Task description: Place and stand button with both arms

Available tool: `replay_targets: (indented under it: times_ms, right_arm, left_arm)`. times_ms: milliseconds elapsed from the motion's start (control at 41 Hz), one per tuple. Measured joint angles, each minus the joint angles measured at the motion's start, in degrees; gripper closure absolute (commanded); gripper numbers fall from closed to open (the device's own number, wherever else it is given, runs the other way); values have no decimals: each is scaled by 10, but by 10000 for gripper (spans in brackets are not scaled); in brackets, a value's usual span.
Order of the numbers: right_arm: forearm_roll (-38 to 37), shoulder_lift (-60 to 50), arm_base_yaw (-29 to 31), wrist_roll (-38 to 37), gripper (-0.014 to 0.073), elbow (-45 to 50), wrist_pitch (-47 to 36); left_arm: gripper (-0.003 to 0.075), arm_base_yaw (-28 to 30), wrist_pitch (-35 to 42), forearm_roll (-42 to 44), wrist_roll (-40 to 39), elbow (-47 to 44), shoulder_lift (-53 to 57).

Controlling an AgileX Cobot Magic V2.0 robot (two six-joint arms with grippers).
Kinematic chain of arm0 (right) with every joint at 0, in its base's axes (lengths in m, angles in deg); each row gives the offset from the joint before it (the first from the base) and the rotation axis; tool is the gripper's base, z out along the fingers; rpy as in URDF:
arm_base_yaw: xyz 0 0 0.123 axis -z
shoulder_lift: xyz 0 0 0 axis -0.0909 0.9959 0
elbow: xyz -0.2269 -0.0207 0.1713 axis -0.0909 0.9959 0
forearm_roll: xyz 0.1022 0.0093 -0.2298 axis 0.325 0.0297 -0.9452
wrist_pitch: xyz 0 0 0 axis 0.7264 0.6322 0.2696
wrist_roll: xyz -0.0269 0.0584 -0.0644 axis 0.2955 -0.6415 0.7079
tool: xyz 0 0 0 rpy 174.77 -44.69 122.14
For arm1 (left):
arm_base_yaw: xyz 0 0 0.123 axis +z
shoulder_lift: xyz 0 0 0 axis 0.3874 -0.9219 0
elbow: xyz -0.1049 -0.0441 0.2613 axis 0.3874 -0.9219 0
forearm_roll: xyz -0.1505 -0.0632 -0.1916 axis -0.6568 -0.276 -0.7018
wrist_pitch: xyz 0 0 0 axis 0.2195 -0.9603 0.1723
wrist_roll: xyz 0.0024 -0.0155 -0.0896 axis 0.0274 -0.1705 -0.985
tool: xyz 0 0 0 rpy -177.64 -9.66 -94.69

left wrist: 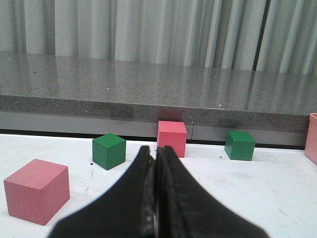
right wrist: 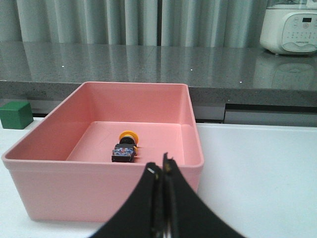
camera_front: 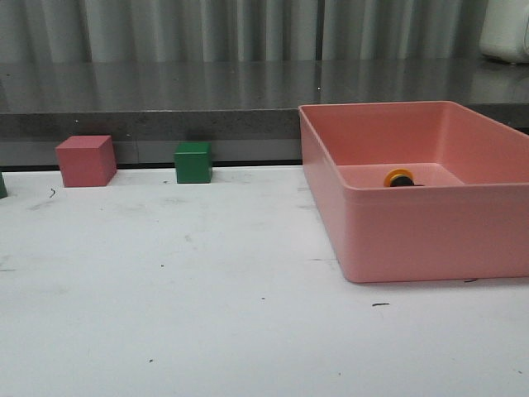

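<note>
The button [right wrist: 125, 147] lies on its side on the floor of the pink bin [right wrist: 44, 186], its yellow cap toward the far wall and its black-and-blue base toward the near wall. In the front view the yellow cap and part of the black body of the button [camera_front: 398, 177] show above the wall of the bin [camera_front: 430, 236]. My right gripper [right wrist: 162, 167] is shut and empty, outside the bin's near wall. My left gripper [left wrist: 155, 151] is shut with nothing in it, over the white table short of the cubes. Neither arm shows in the front view.
In the left wrist view a pink cube [left wrist: 36, 190], a green cube [left wrist: 109, 150], a second pink cube [left wrist: 172, 138] and a second green cube [left wrist: 239, 145] stand on the white table [left wrist: 267, 198]. A grey stone ledge [camera_front: 165, 103] runs behind. A white appliance [right wrist: 290, 27] sits on it.
</note>
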Motion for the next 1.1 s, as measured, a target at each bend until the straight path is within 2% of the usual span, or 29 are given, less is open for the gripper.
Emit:
replay_targets:
  times_ms: [928, 1099]
  right_arm:
    - [1, 0, 0, 0, 662, 0, -20]
    - [1, 0, 0, 0, 662, -72, 28]
  left_arm:
    - [740, 0, 12, 0, 0, 0, 0]
    - [740, 0, -1, -1, 0, 26, 0]
